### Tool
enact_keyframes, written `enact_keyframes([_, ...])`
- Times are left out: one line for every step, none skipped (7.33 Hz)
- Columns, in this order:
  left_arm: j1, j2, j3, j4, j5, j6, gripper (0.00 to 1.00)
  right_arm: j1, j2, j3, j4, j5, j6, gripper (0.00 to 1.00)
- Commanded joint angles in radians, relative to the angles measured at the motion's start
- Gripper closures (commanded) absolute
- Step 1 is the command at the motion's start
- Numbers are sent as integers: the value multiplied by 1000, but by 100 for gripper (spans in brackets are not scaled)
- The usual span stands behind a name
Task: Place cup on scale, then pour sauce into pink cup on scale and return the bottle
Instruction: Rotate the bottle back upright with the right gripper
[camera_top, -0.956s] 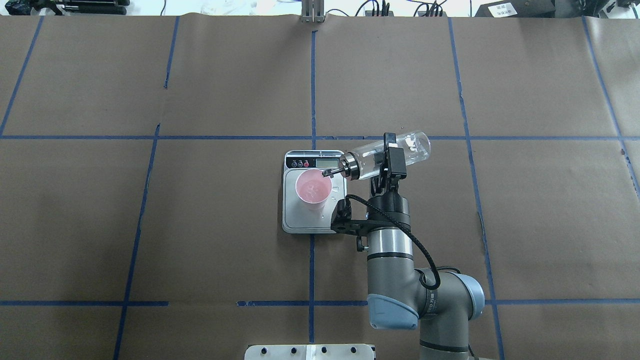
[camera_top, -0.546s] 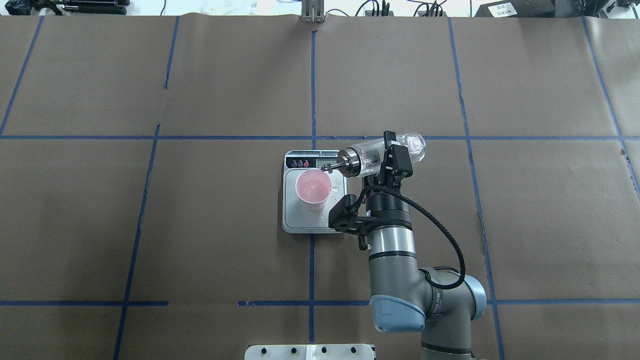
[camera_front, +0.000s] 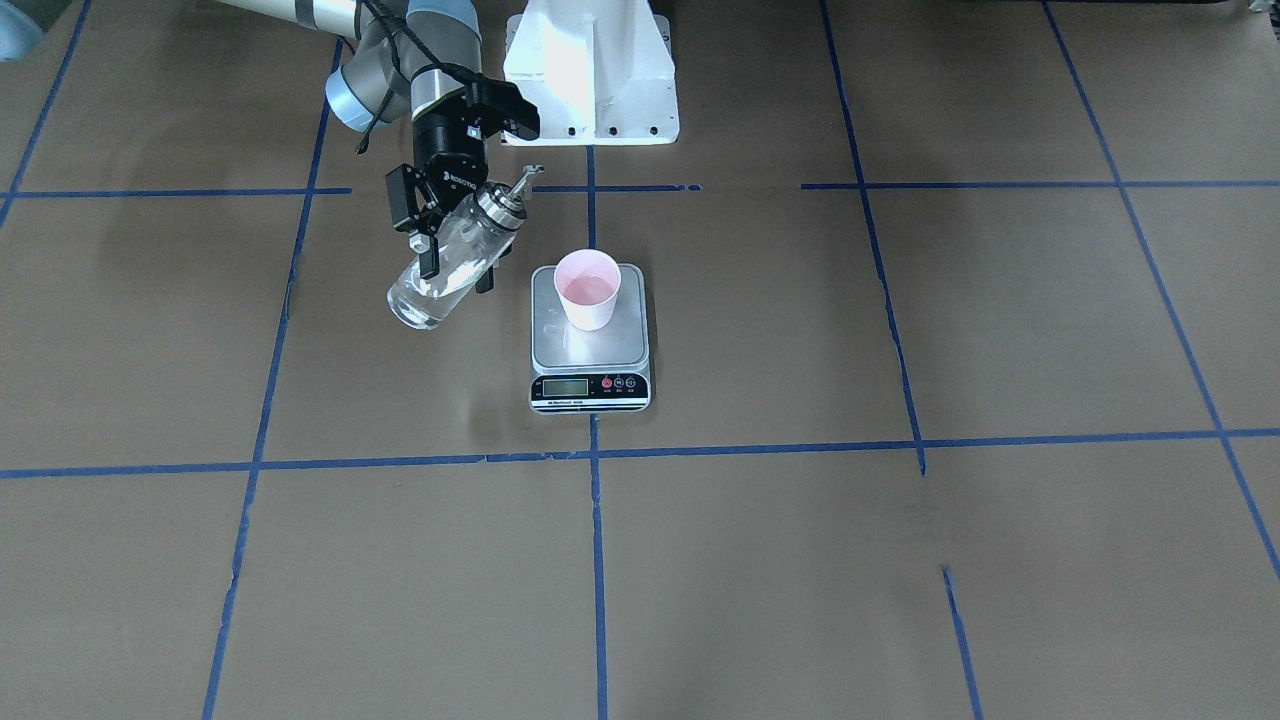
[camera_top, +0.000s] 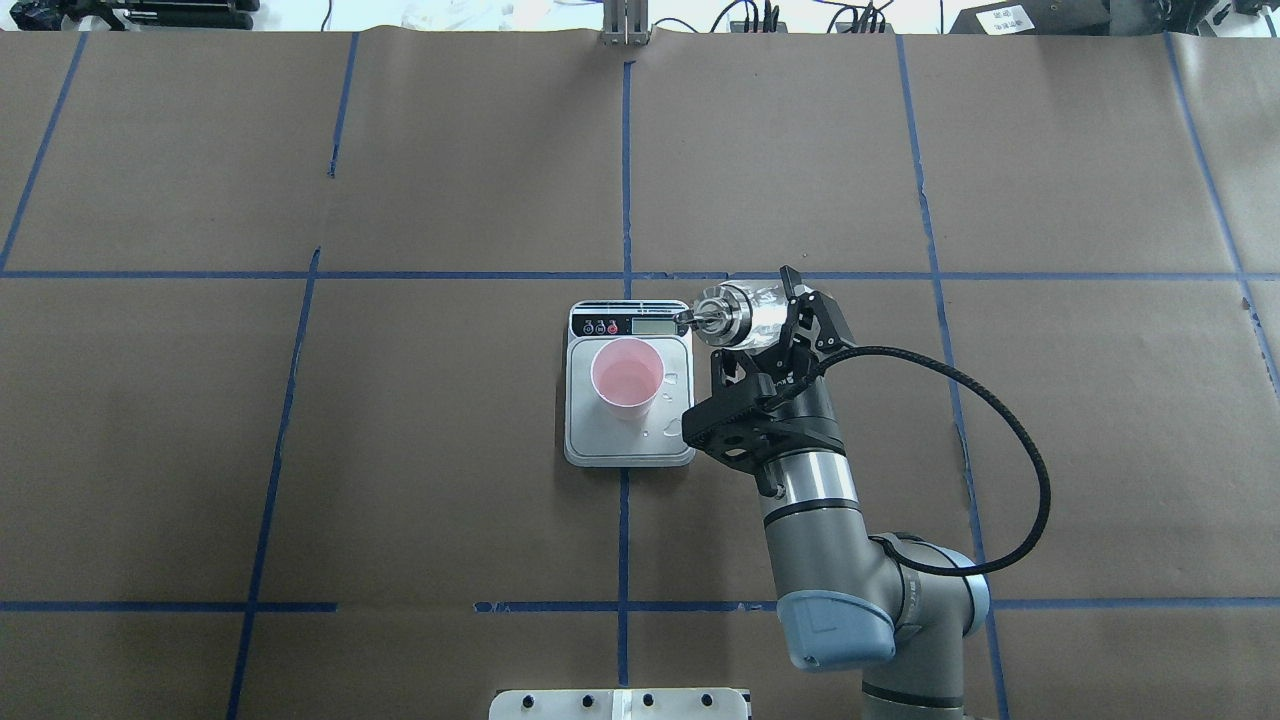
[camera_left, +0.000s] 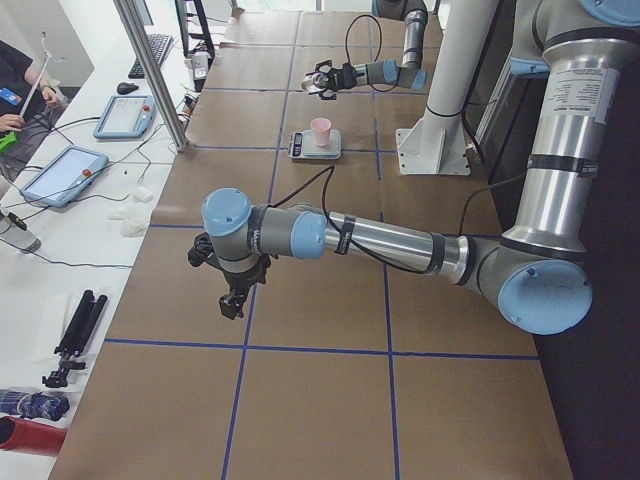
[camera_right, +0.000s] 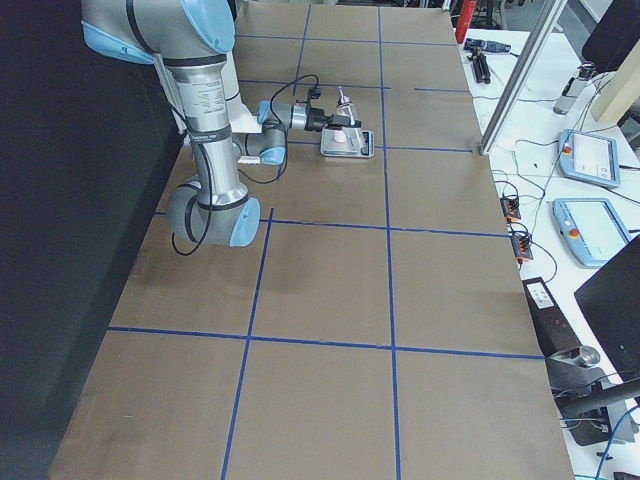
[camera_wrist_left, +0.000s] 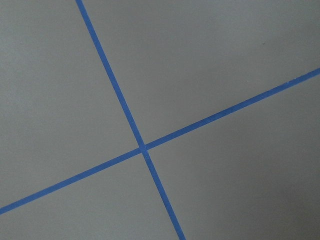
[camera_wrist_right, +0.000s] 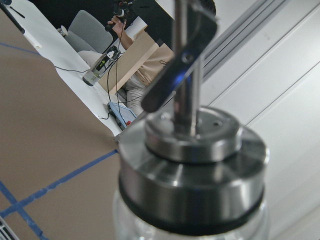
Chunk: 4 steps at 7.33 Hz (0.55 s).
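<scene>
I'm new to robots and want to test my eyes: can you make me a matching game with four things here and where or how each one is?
1 cup
2 scale
3 bottle
4 left gripper

A held tilted off the table by the right gripper
B flat on the table, steel top
C upright on the scale
D over the table, far from the scale

Pairs: 1-C, 2-B, 3-A, 4-D

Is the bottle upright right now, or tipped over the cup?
Tilted, not pouring: the front-facing view shows the bottle held aslant by the fingers of the right gripper, spout raised, beside the cup, not over it.
</scene>
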<state>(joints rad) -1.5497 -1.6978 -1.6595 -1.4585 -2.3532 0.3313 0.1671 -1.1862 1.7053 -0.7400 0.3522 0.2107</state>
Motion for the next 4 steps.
enact_keyframes([-3, 1, -16, 10, 0, 0, 0, 0, -33, 28, 4, 49, 268, 100])
enact_keyframes([-6, 1, -16, 10, 0, 0, 0, 3, -91, 65, 4, 97, 386, 100])
enact_keyframes([-6, 1, -16, 10, 0, 0, 0, 6, -152, 120, 4, 122, 394, 100])
enact_keyframes([-6, 1, -17, 10, 2, 0, 0, 11, -205, 149, 4, 175, 518, 100])
